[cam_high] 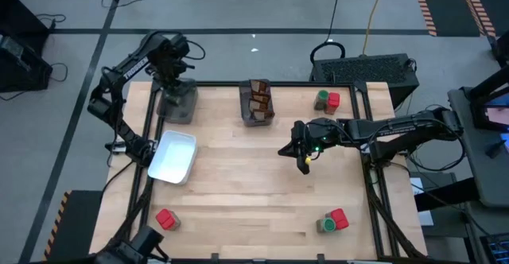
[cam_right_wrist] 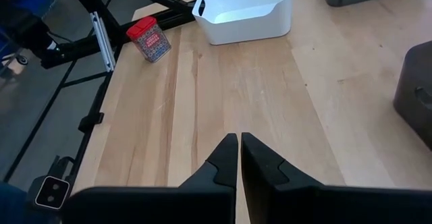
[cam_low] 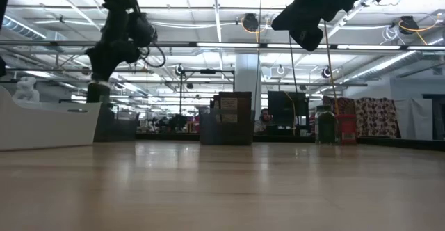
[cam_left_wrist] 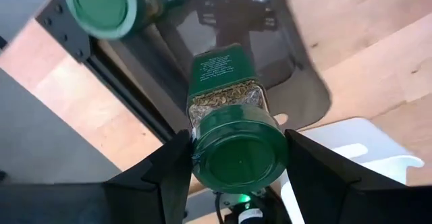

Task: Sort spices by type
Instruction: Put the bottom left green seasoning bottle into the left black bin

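My left gripper point(cam_left_wrist: 236, 173) point(cam_high: 176, 87) is shut on a green-lidded spice jar point(cam_left_wrist: 229, 109) above the dark grey bin point(cam_left_wrist: 297, 62) point(cam_high: 178, 105) at the table's far left. A second green-lidded jar point(cam_left_wrist: 101, 5) shows below it, seemingly in that bin. My right gripper point(cam_right_wrist: 239, 150) point(cam_high: 303, 154) hovers shut and empty over the table's middle right. Brown packets point(cam_high: 257, 99) stand in the middle far bin. A green jar point(cam_high: 321, 99) and a red container point(cam_high: 333, 99) stand at the far right. Another such pair point(cam_high: 332, 222) is near right, and a lone red container point(cam_high: 165, 219) point(cam_right_wrist: 149, 38) near left. My left gripper pinches the jar between its two fingers point(cam_left_wrist: 169, 166), which sit on opposite sides of the lid end point(cam_left_wrist: 239, 153). They come from above, pointing down. The jar is lifted clear, lid toward the wrist and base pointing down over the bin.
A white rectangular tray point(cam_high: 176, 157) point(cam_right_wrist: 246, 11) lies at the table's left, near the left bin. The black frame rail point(cam_high: 148, 113) runs along the table's left edge. Bare wood spreads across the table's middle and near side.
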